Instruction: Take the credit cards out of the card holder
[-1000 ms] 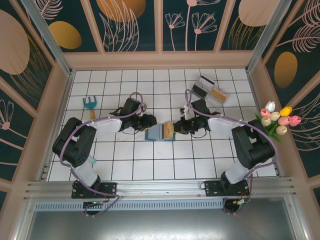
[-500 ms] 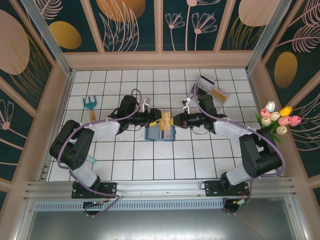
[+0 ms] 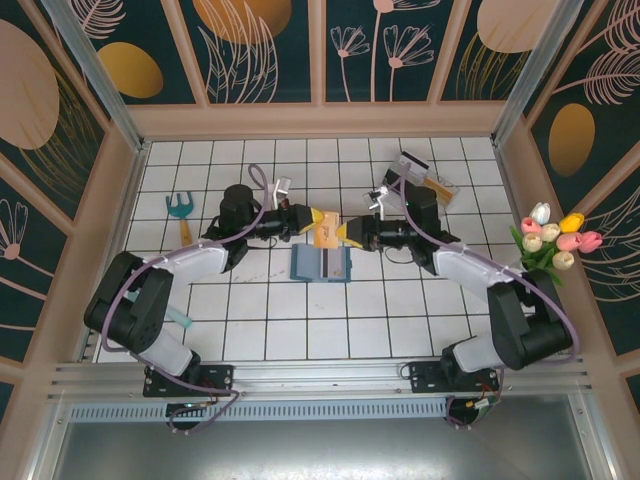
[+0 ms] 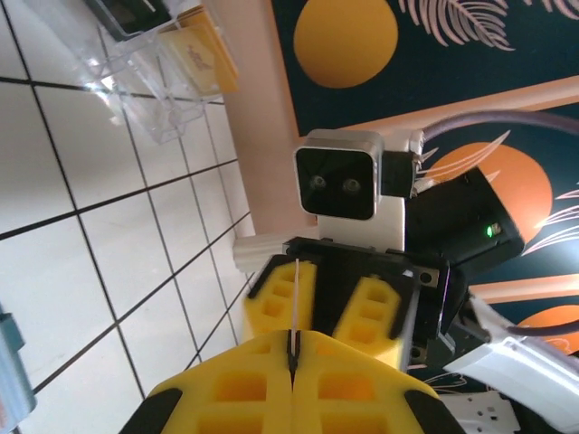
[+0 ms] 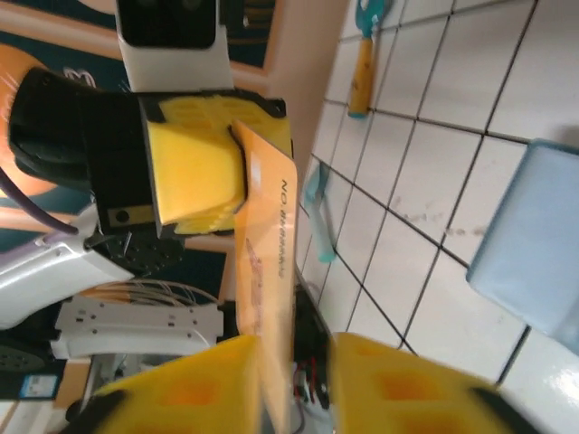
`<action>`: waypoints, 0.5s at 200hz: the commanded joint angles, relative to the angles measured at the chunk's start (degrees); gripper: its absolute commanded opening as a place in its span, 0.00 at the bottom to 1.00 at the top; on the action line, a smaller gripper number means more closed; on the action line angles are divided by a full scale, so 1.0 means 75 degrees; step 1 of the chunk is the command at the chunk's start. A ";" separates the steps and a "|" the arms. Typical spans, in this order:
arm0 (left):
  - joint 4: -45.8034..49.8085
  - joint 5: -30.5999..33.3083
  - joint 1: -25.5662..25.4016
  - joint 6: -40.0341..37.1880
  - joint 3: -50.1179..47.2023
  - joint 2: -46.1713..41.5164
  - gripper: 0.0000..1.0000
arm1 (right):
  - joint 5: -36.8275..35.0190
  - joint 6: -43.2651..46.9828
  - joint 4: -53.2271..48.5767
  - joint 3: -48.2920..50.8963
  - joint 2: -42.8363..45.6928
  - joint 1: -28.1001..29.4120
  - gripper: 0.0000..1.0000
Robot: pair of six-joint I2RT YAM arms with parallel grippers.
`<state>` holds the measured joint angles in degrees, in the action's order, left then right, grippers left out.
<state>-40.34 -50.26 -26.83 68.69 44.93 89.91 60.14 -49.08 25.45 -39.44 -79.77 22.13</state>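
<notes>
Card holder [image 3: 322, 264] lies open on the tiles, with the grey card apparently inside, though it's hard to tell. Above it the yellow-orange card [image 3: 325, 233] hangs mid-air. The left gripper [image 3: 314, 219] is clamped on one edge, and the right gripper [image 3: 348, 233] has its jaws loosely apart around the other, so this looks like a handover. Clear tray [image 3: 428, 180] beyond is the likely drop-off.

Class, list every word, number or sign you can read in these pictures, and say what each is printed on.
Only "NO." reads clearly enough to quote.
Orange card: a row of print along it, starting "NO.", the rest too blurred to read.
Yellow card in the tray: a small mark, too blurred to read.
Grey card in the holder: too small to tell.
</notes>
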 commanded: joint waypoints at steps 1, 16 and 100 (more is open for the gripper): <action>-0.0384 0.0224 -0.0009 0.0273 0.0095 -0.0377 0.00 | -0.0865 -0.1490 0.1850 0.0268 0.0471 0.0168 0.40; -0.0528 0.0425 -0.0015 0.0450 0.0099 -0.0488 0.00 | -0.1243 -0.1884 0.2196 0.0256 0.0465 0.0339 0.43; -0.0714 0.1776 -0.0006 0.1035 -0.0060 -0.1155 0.00 | -0.2288 -0.3051 0.3603 0.0281 0.0342 0.0769 0.17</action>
<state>-41.85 -40.14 -26.83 74.11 44.93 83.02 45.65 -69.60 47.00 -37.67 -78.26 28.12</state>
